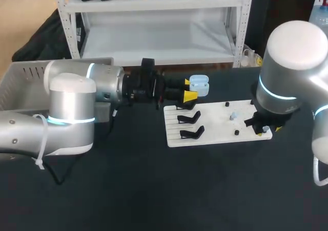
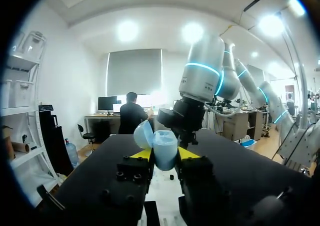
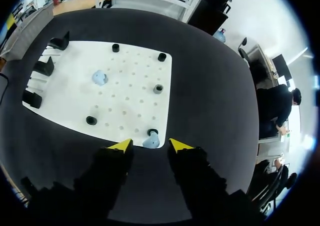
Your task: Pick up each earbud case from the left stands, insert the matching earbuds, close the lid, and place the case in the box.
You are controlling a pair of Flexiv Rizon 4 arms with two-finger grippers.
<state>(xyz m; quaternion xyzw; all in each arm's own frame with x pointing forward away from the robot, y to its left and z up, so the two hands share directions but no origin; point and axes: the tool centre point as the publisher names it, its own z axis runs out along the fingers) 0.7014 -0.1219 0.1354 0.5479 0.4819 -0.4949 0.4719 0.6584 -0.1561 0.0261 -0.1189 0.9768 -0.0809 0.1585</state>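
My left gripper (image 1: 190, 88) is shut on a pale blue earbud case (image 1: 200, 85), held above the back left of the white board (image 1: 215, 136). In the left wrist view the case (image 2: 165, 150) sits between the yellow tips with its lid (image 2: 143, 134) swung open. My right gripper (image 3: 150, 145) hangs over the board's front right corner, open, with a pale blue earbud (image 3: 150, 142) on a black peg between its tips, neither tip touching it. A second earbud (image 3: 99, 77) rests mid-board. In the head view the right gripper (image 1: 269, 132) is mostly hidden under its wrist.
Three black stands (image 1: 187, 119) line the board's left side, and small black pegs (image 3: 158, 88) dot its right half. A grey bin (image 1: 25, 80) stands at the table's far left. Dark tabletop (image 1: 164, 190) stretches in front of the board.
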